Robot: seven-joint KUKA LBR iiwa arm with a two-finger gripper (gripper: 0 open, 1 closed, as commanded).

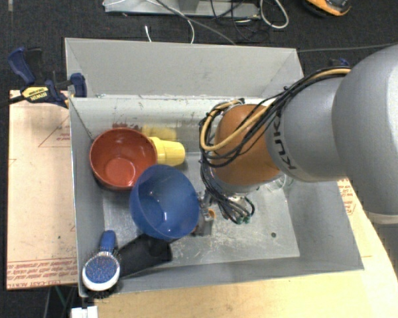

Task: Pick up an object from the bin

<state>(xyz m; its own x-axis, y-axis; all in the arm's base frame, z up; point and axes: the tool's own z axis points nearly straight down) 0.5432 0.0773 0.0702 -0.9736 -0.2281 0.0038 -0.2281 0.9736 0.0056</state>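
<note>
My gripper (204, 221) is low in the middle of the bin, mostly hidden under the arm's wrist, and its tip sits right beside the right rim of a blue bowl (162, 201). The blue bowl stands upright with nothing in it. A red bowl (122, 158) lies behind it to the left, their rims touching or overlapping. A yellow plastic object (166, 148) rests behind both bowls near the back wall. I see nothing held in the gripper.
A brush with a round blue-and-white head (101, 270) and a blue handle (143, 253) lies in the front left corner, just in front of the blue bowl. The arm with its orange cover and cables covers the bin's right half.
</note>
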